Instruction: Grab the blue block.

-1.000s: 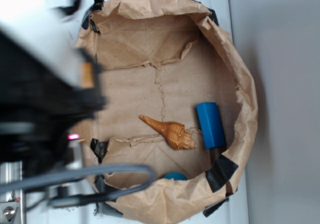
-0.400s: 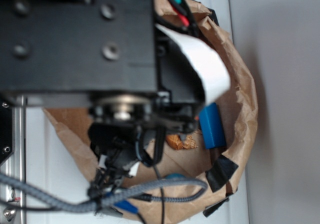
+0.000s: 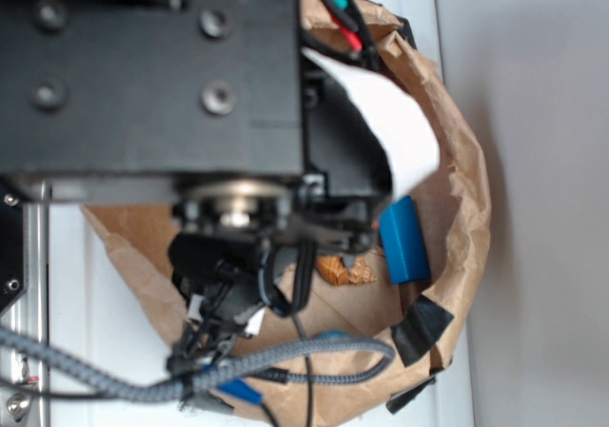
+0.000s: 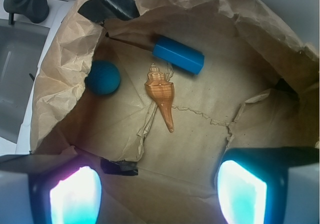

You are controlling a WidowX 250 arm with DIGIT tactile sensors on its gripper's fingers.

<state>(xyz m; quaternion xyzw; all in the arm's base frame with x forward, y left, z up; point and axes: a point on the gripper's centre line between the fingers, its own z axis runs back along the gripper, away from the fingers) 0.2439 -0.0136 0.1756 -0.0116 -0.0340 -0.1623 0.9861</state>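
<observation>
The blue block (image 4: 178, 54) lies flat on the brown paper at the far side of the paper-lined bin, just beyond the brown seashell (image 4: 161, 93). In the exterior view the blue block (image 3: 403, 240) shows at the bin's right side, just beside the arm. My gripper (image 4: 157, 191) hangs above the near part of the bin, open, its two glowing pads wide apart with only bare paper between them. It is well short of the block and touches nothing.
A round blue ball (image 4: 103, 77) rests against the bin's left paper wall (image 4: 55, 79). Crumpled paper walls ring the floor, with black tape (image 4: 111, 2) at the rim. A grey sink area (image 4: 17, 59) lies outside to the left. The arm's body (image 3: 152, 75) covers most of the exterior view.
The arm swung in over the bin from the left, covering the seashell and most of the floor in the exterior view. Over the last half second it barely moved.
</observation>
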